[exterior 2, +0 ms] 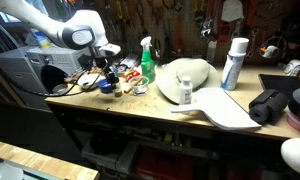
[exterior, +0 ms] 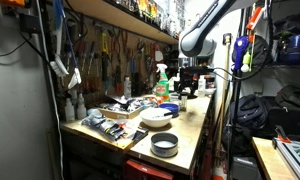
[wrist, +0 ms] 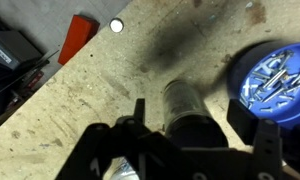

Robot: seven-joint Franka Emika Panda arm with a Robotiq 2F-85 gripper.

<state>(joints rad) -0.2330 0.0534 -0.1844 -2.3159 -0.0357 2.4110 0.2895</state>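
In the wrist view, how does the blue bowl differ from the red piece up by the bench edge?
The blue bowl is round; the red piece is flat and straight-edged. The blue bowl holds shiny metal bits; the red piece holds nothing. The blue bowl lies close beside the end effector; the red piece lies well away, past the bench's edge. Only the blue bowl rests on the wooden bench top.

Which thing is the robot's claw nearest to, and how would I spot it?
Find the wooden workbench, then the gripper at its end. Between its fingers sits a small jar: clear and topped with a black lid, unlike anything around it.
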